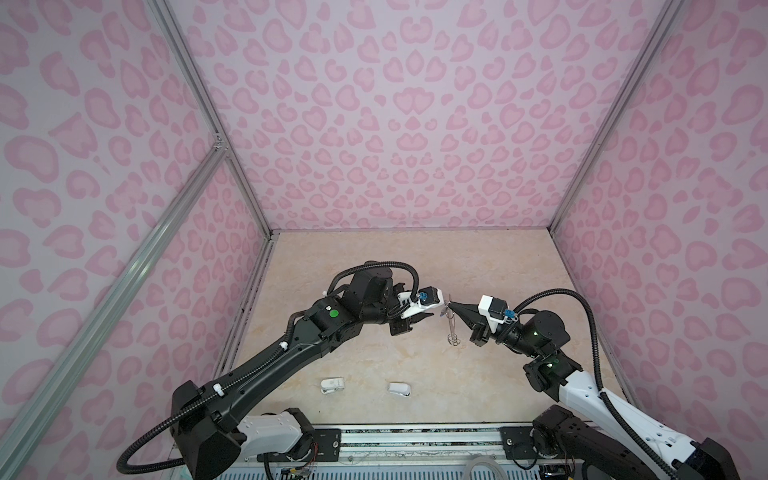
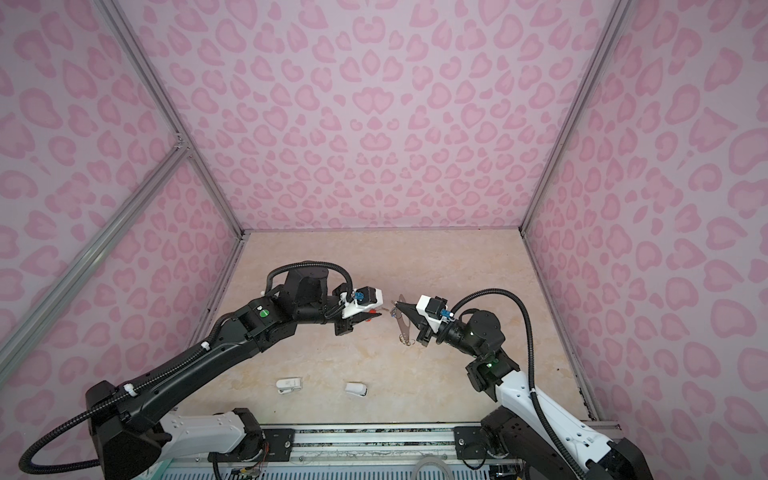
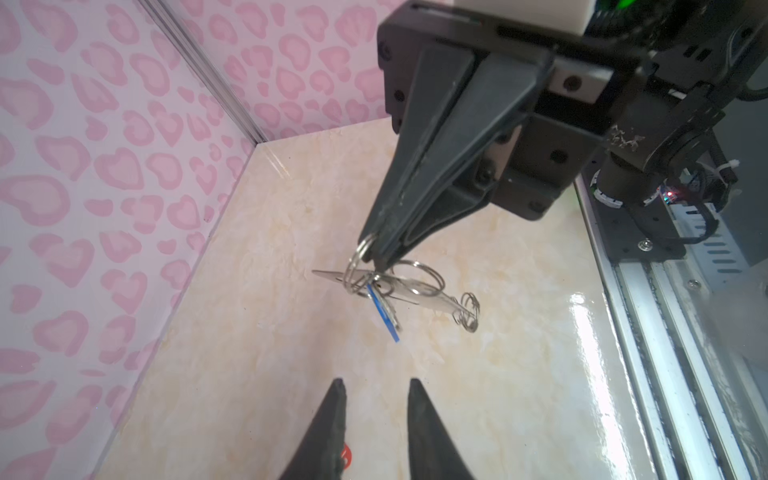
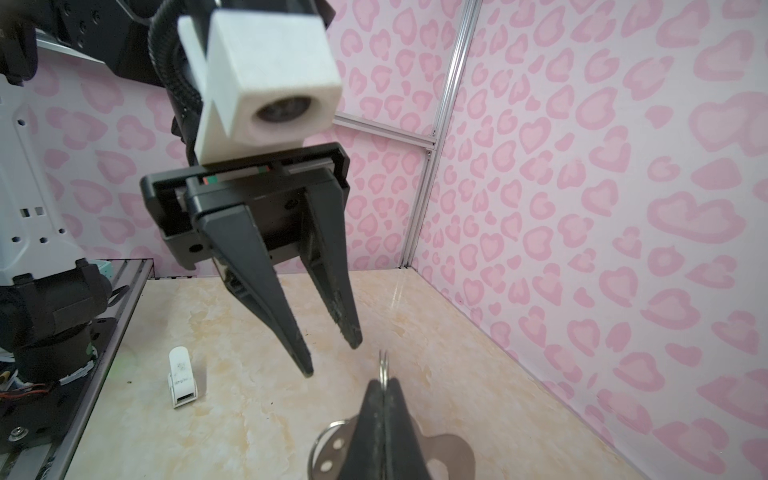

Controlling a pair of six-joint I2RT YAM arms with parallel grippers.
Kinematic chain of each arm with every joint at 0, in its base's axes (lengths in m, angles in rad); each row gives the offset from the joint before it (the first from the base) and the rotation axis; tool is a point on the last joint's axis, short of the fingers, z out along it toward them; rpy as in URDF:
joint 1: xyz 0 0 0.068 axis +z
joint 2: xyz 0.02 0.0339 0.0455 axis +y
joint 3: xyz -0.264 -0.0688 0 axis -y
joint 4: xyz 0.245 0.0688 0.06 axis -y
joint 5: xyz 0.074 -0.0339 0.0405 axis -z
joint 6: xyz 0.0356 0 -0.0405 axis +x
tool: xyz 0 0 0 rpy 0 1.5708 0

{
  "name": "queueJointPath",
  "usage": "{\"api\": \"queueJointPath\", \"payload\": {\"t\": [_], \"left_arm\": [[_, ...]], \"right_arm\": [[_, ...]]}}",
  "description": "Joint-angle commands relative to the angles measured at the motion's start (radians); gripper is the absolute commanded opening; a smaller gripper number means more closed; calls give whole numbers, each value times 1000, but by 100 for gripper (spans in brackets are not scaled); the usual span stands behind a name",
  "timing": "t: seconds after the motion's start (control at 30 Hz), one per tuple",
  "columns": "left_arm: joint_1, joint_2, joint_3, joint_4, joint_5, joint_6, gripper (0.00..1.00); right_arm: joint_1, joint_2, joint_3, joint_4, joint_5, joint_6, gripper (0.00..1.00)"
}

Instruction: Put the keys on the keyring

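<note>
Currently pinches a wire ring point(image 3: 358, 252) of the keyring point(image 4: 453, 451) in the right gripper point(image 3: 376, 258), blue-tagged key point(image 3: 384, 313) dangling below; faces it with the left gripper point(image 4: 330, 357), jaws parted.

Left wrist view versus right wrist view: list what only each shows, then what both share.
Only the left wrist view: the blue-tagged key hanging from the keyring.
Only the right wrist view: a white plastic piece lying on the table.
Both: the right gripper shut on one wire ring of the keyring, and the left gripper open, facing it.
</note>
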Motion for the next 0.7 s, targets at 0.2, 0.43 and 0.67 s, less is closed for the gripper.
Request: {"api": "queueJointPath", "payload": {"t": [0.2,0.43,0.67], "left_arm": [[1,36,64,8,106,4,27],[0,58,73,-2,120,10,25],[0,73,88,-3,137,13,22]], "right_arm": [[1,-1,6,34,-47,-2,0],[1,-9,16,16,-67,-2,0],[1,6,20,23,-88,1,0]]}}
